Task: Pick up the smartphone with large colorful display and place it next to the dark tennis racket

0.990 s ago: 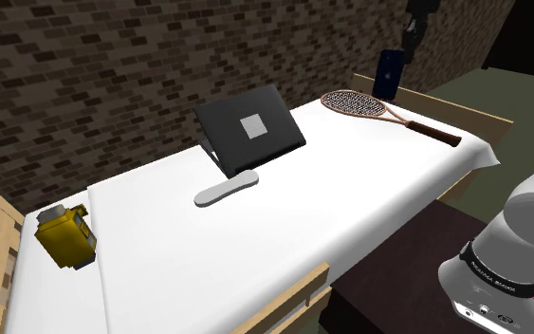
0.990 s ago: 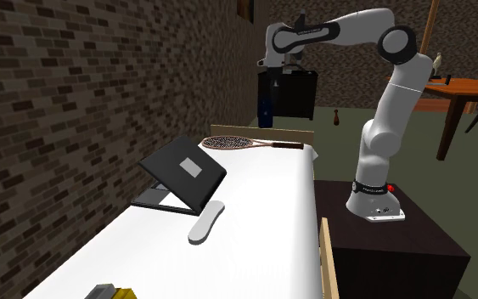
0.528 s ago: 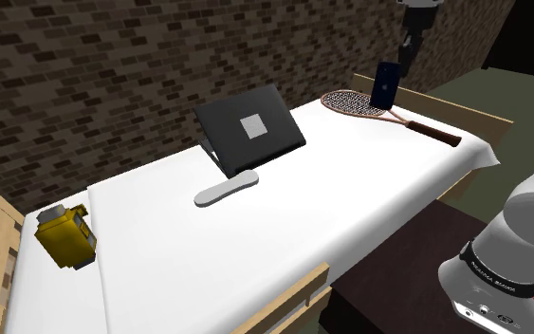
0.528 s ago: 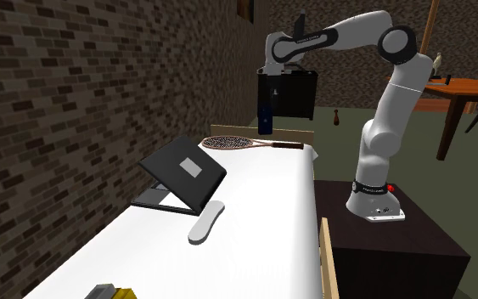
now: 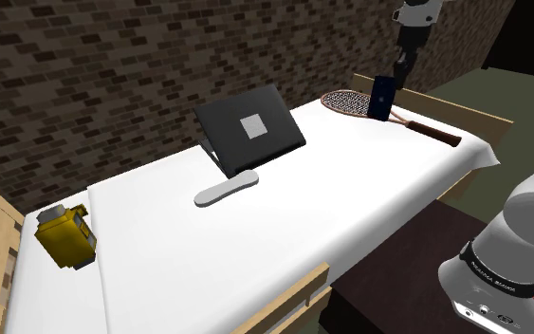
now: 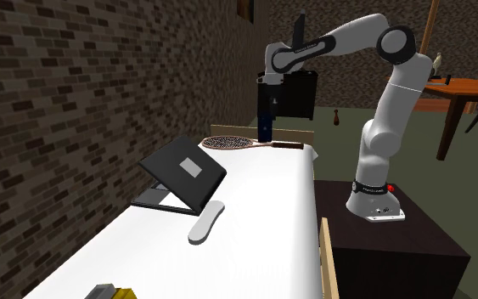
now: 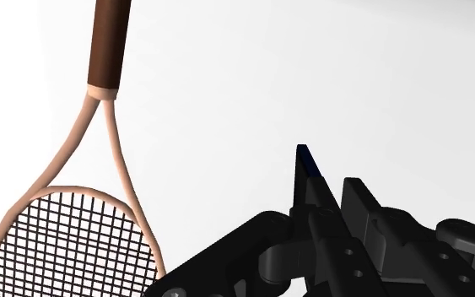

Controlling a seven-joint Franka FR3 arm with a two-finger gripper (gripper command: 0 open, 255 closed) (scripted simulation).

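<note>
My gripper [image 5: 394, 75] is shut on a dark blue smartphone [image 5: 382, 97], which hangs upright just above the white bed top [image 5: 350, 190]. In the shoulder view the phone's lower end overlaps the racket's throat. The tennis racket [image 5: 348, 102] has a pinkish frame, dark strings and a brown handle, and lies flat near the far end of the bed. In the second exterior view, the gripper [image 6: 267, 108] holds the phone [image 6: 265, 127] right behind the racket [image 6: 233, 142]. From the wrist, the phone's edge [image 7: 305, 164] sticks out past the gripper [image 7: 330, 202], and the racket [image 7: 75, 240] lies off to one side.
A dark half-open laptop [image 5: 250, 128] stands mid-bed with a grey elongated object [image 5: 227, 188] in front of it. A yellow object [image 5: 65, 235] rests at the near end. A brick wall [image 5: 113, 66] runs along one side, and a wooden frame [image 5: 445, 100] rims the far end.
The gripper has come down with the smartphone, from well above the racket to just over the bed surface beside the racket's throat. Nothing else has moved.
</note>
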